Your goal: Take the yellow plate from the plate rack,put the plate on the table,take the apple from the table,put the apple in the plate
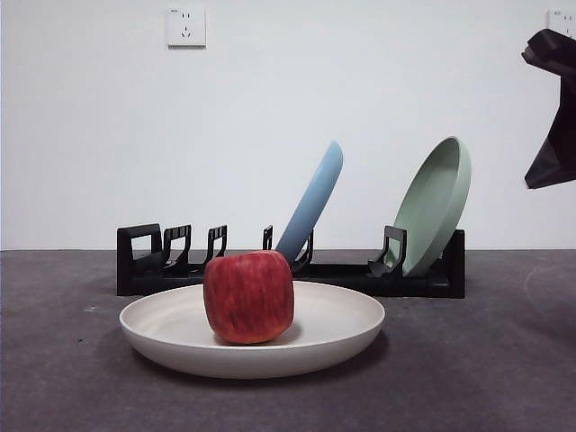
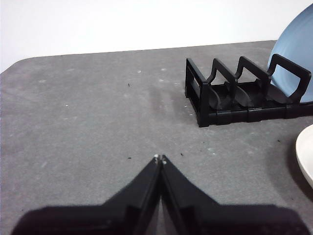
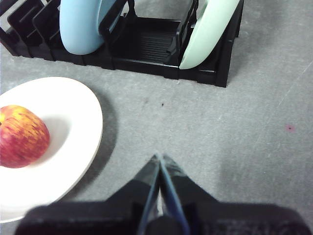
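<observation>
The cream yellow plate (image 1: 252,346) lies flat on the dark grey table (image 1: 468,378) in front of the black plate rack (image 1: 288,270). The red apple (image 1: 249,297) sits inside the plate, near its middle. In the right wrist view the plate (image 3: 58,147) and apple (image 3: 22,137) also show, beside my right gripper (image 3: 159,159), which is shut and empty, clear of the plate. That arm shows as a black tip (image 1: 551,108) at the upper right of the front view. My left gripper (image 2: 160,158) is shut and empty over bare table, apart from the rack (image 2: 244,93).
A light-blue plate (image 1: 313,202) and a sage-green plate (image 1: 436,202) lean in the rack's slots. A wall socket (image 1: 185,27) is on the white wall behind. Bare table lies left and right of the cream plate.
</observation>
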